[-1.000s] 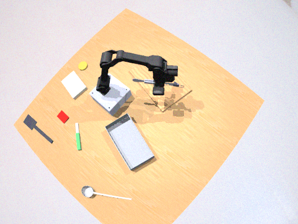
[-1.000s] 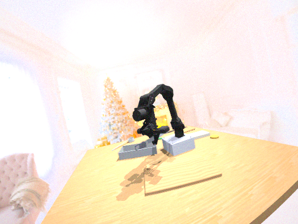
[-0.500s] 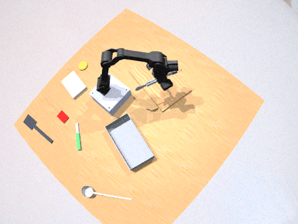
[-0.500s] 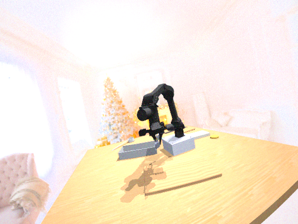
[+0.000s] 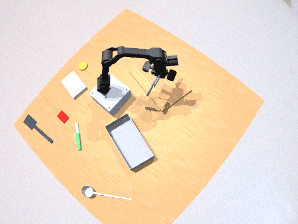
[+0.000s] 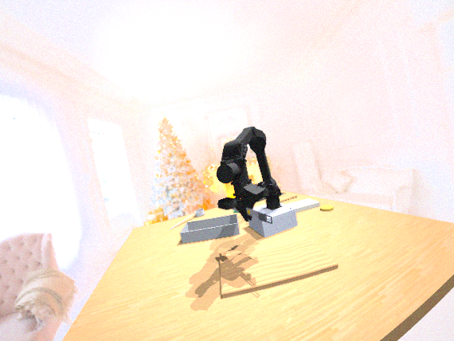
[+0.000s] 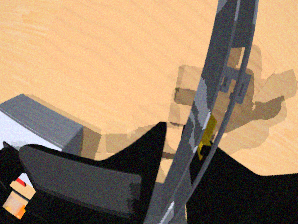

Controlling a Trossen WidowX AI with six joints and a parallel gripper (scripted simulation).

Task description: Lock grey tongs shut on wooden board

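My gripper (image 5: 159, 75) (image 6: 244, 210) is shut on the grey tongs (image 5: 153, 85) (image 6: 266, 217) (image 7: 202, 95) and holds them in the air, above the near side of the wooden board (image 5: 138, 75) (image 6: 295, 259). In the top view the tongs stick out of the fingers down and to the left. In the wrist view their two arms run close together with a narrow gap, a small bracket and a yellow patch between them. Whether the lock is engaged does not show. The roasting tin (image 5: 133, 149) (image 6: 209, 236) stands on the table and is empty.
The robot's base (image 5: 118, 103) (image 6: 275, 227) stands between the tin and a white block (image 5: 73, 84). A yellow disc (image 5: 82, 65), a red square (image 5: 62, 116), a green-handled tool (image 5: 78, 141), a dark spatula (image 5: 30, 122) and a ladle (image 5: 112, 196) lie farther off.
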